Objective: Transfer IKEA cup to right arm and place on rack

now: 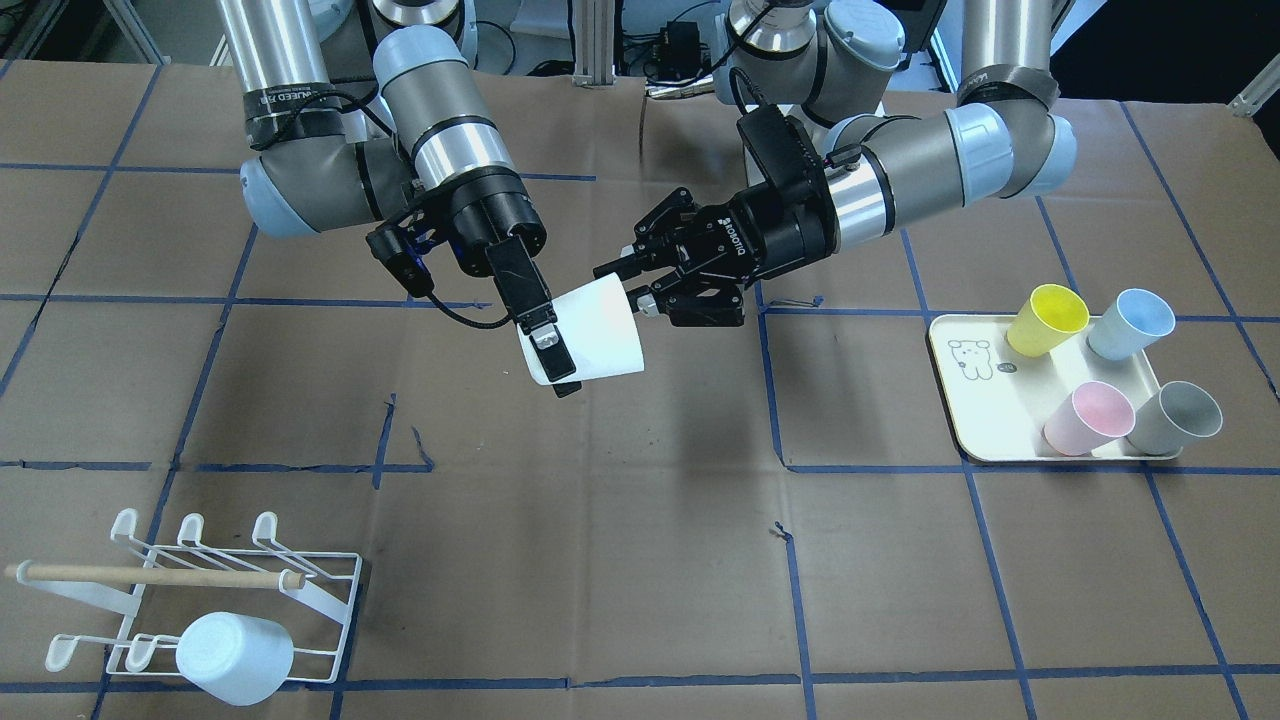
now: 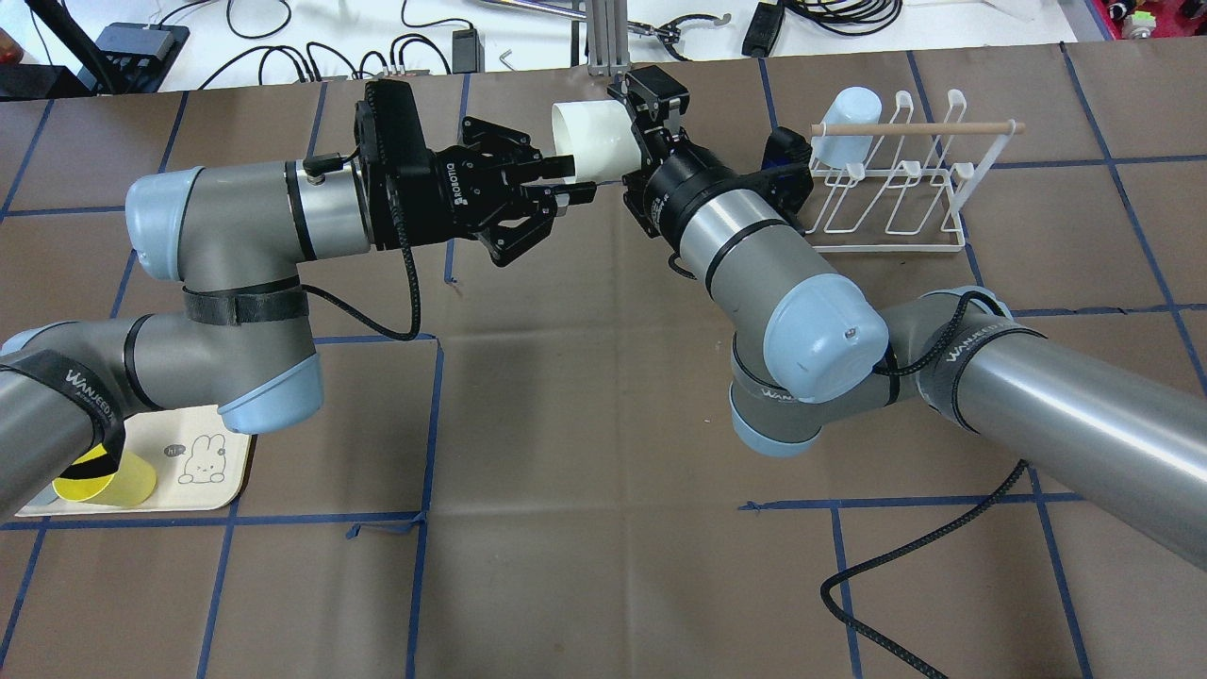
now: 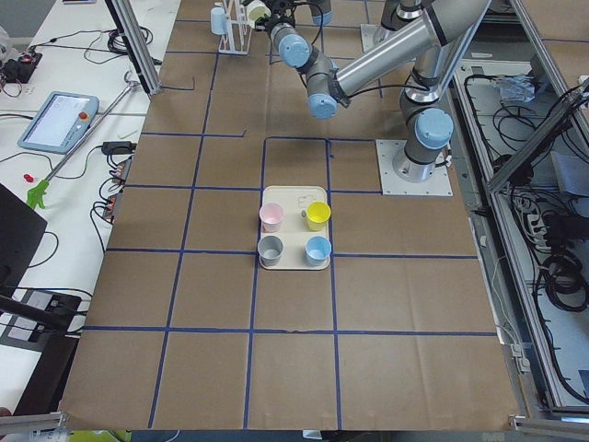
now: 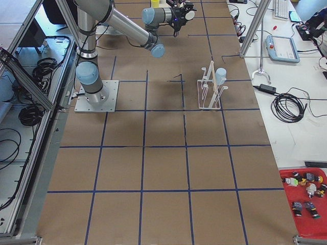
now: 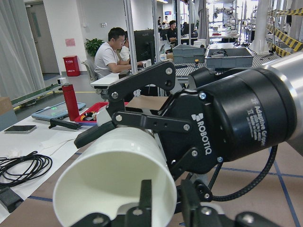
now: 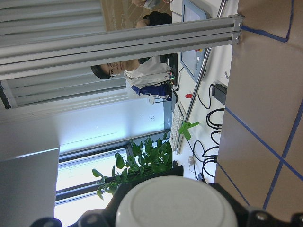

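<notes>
white cup (image 1: 590, 335) in mid-air over worktop (image 1: 640, 560). right fingers (image 1: 545, 345) clamped across its wall near the base, likely bearing it for the handover. left fingers (image 1: 650, 300) straddle the rim with a narrow gap; cannot tell if they grip. rack (image 1: 150, 575) well apart, holding a pale cup (image 1: 235, 655).

The right gripper (image 1: 572, 340) has its fingers clamped, while the facing left gripper (image 1: 637, 278) has its fingers nearly shut.
</notes>
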`<state>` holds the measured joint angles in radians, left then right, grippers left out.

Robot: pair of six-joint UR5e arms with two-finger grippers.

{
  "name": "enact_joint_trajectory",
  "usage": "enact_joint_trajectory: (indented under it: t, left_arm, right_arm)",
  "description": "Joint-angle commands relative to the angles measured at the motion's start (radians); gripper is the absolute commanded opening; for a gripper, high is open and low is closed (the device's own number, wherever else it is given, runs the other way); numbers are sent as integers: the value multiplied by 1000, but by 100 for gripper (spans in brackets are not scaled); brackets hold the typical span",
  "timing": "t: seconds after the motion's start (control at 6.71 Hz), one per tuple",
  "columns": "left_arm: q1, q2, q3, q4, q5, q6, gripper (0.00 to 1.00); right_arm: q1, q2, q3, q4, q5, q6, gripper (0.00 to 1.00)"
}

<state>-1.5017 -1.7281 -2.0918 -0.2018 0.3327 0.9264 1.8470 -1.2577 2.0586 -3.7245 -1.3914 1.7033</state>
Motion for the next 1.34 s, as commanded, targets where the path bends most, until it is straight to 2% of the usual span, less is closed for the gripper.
enact_joint_trajectory:
  t: [0.0, 0.15, 0.3, 0.45, 0.89, 1.04, 1.19]
  left_arm:
    - [0, 2, 1, 1, -1, -39, 81]
    - [0, 1, 3, 1, -1, -41, 95]
    - [6, 2, 4, 1, -1, -41, 99]
    - [21, 15, 0, -1, 0, -52, 99]
    - [184, 57, -2, -7, 3, -95, 99]
    - [214, 61, 1, -5, 85, -142, 99]
    - [227, 61, 18, -5, 192, -206, 99]
  right_arm:
    - [0, 0, 0, 0, 2, 1, 41]
    - [0, 0, 0, 0, 2, 1, 40]
    - [0, 0, 0, 0, 2, 1, 40]
    - [0, 1, 0, 0, 2, 1, 39]
    - [-69, 11, -11, -8, 23, 1, 38]
    - [-118, 11, -12, -9, 87, -20, 24]
    - [-165, 1, -14, -9, 119, -121, 16]
